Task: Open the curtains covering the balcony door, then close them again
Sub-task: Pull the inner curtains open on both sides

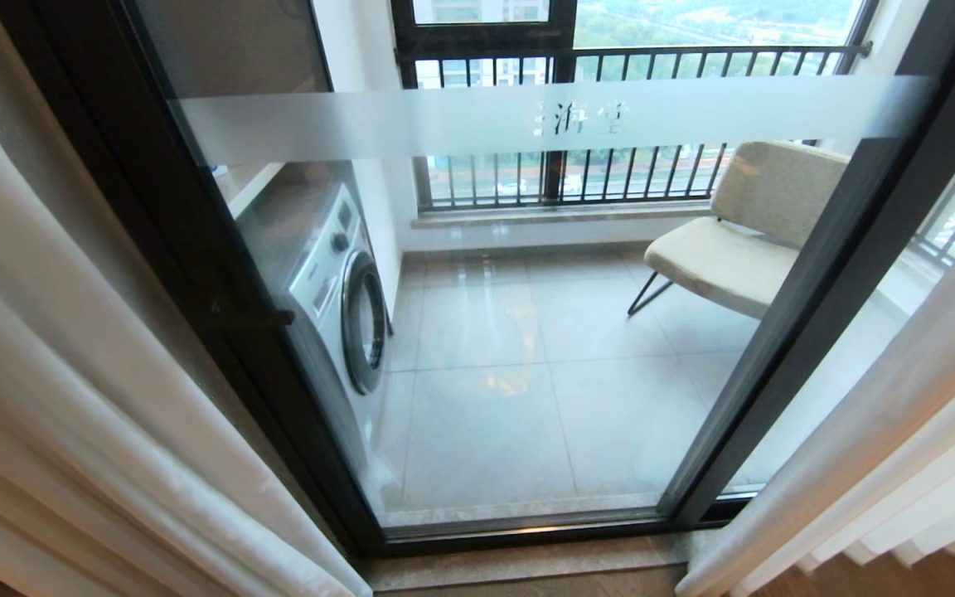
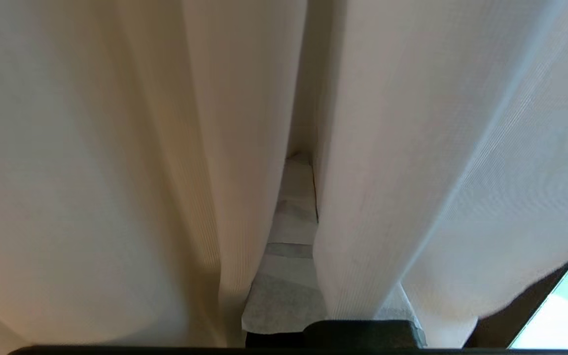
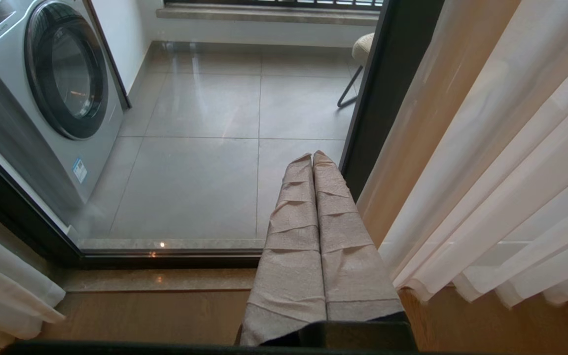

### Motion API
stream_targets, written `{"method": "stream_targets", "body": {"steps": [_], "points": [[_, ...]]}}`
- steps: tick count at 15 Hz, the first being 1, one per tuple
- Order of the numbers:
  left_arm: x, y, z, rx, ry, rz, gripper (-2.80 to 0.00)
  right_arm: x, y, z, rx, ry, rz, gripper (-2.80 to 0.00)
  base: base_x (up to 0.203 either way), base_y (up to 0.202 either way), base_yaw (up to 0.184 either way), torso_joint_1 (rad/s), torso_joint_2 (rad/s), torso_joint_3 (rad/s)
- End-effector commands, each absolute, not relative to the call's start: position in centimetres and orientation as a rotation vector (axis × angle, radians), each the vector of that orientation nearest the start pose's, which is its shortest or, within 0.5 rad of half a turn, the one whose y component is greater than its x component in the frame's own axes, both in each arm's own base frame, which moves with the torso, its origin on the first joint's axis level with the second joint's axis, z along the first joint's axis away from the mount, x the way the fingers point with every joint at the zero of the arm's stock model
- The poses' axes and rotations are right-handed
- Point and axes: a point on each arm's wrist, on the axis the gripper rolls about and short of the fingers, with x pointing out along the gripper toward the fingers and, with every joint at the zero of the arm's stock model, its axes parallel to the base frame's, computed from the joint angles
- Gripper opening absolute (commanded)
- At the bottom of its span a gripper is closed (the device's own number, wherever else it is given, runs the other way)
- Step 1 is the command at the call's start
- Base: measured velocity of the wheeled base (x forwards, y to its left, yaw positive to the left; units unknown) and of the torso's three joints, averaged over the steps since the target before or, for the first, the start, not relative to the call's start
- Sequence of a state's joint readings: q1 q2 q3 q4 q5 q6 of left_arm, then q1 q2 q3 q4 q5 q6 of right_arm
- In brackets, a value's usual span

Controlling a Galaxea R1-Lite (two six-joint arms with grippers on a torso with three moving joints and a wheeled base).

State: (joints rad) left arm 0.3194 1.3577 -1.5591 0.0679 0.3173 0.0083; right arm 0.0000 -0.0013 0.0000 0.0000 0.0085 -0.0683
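Note:
The curtains are drawn apart: one pale pleated drape (image 1: 71, 373) hangs at the left, the other (image 1: 900, 448) at the right. Between them the balcony door (image 1: 527, 332) shows bare glass in dark frames, crossed by a frosted band (image 1: 444, 120). Neither arm shows in the head view. My left gripper (image 2: 301, 158), its fingers wrapped in grey tape, is shut and buried among the folds of the left curtain (image 2: 116, 172); a fold lies over one finger. My right gripper (image 3: 312, 155) is shut and holds nothing, hanging low just left of the right curtain (image 3: 501, 172).
Behind the glass stand a washing machine (image 1: 345, 290) at the left and a beige chair (image 1: 743, 240) at the right, before a railed window. A dark door post (image 3: 392, 74) rises beside the right curtain. Wood floor (image 3: 141, 315) meets a stone sill.

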Motion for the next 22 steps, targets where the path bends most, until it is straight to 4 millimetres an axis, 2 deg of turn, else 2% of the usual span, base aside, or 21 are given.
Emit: {"method": "stream_targets", "body": {"steps": [1,4,11,19,22], "points": [[18.5,7.4,41.2,-0.003,-0.114,0.65,-2.8,-2.3,0.0,7.5,-0.069,0.0,0.011,-2.8,0.0,0.0,0.0,0.0,0.0,0.0],[19.1,8.1,40.8,-0.006,-0.097,0.672,-2.8,-2.3,0.0,7.5,-0.069,0.0,0.01,-2.8,0.0,0.0,0.0,0.0,0.0,0.0],[19.3,12.2,40.0,-0.004,-0.057,0.769,-2.8,-2.3,0.0,7.5,-0.069,0.0,0.011,-2.8,0.0,0.0,0.0,0.0,0.0,0.0],[20.1,15.6,39.1,-0.031,-0.026,0.862,-2.8,-2.3,0.0,7.5,-0.069,0.0,0.009,-2.8,0.0,0.0,0.0,0.0,0.0,0.0],[20.1,17.0,38.6,-0.046,-0.014,0.841,-2.8,-2.3,0.0,7.5,-0.069,0.0,0.009,-2.8,0.0,0.0,0.0,0.0,0.0,0.0]]}}
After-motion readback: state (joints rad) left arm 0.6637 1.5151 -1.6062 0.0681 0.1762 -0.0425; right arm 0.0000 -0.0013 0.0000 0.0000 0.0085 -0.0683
